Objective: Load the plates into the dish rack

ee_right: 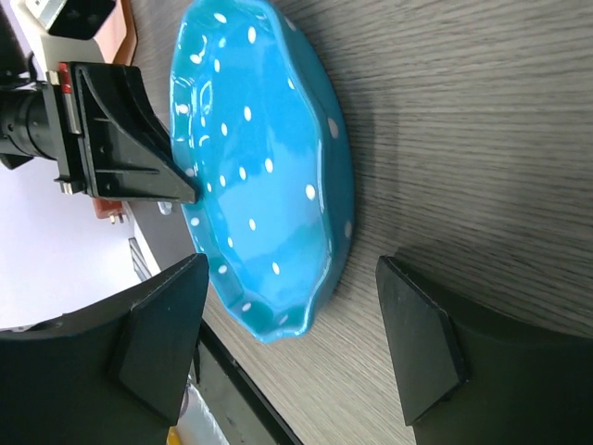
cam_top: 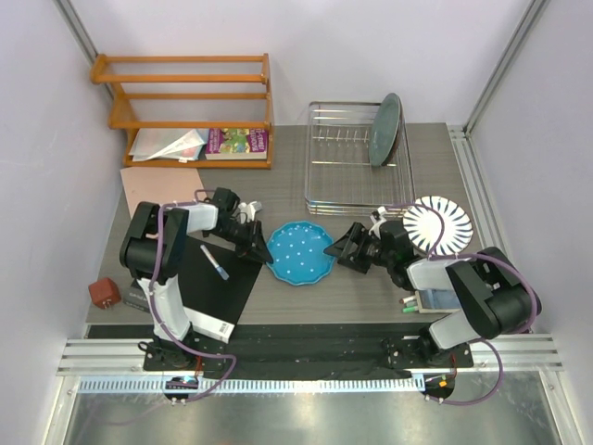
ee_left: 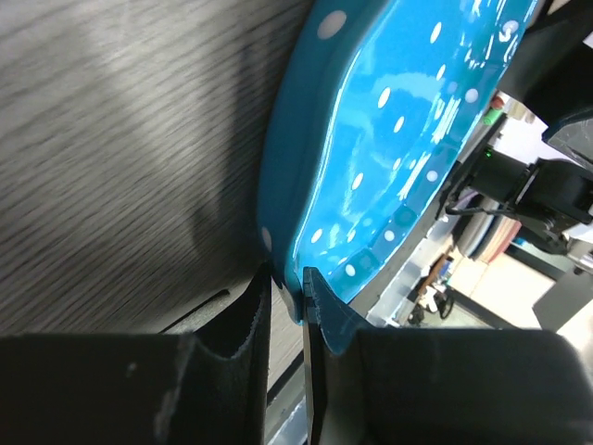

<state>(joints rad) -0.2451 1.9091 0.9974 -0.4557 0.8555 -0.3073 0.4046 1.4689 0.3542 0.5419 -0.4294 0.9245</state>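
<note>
Robot lab cell: plain white walls (cam_top: 371, 46), aluminium frame posts (cam_top: 506, 57), base rail (cam_top: 306, 355).

We count one blue dotted plate (cam_top: 299, 252), one striped plate (cam_top: 437, 225) and one dark plate (cam_top: 385, 128), three in all; any further one behind it we cannot confirm. One dish rack (cam_top: 357, 153), one orange shelf unit (cam_top: 185, 107), one book (cam_top: 237, 142), several pens (cam_top: 214, 262).

We found bare counter (cam_top: 287, 190) between blue plate (cam_top: 298, 252) and dish rack (cam_top: 338, 171); a grey-green plate (cam_top: 385, 130) blocked only the rack's right end.
</note>
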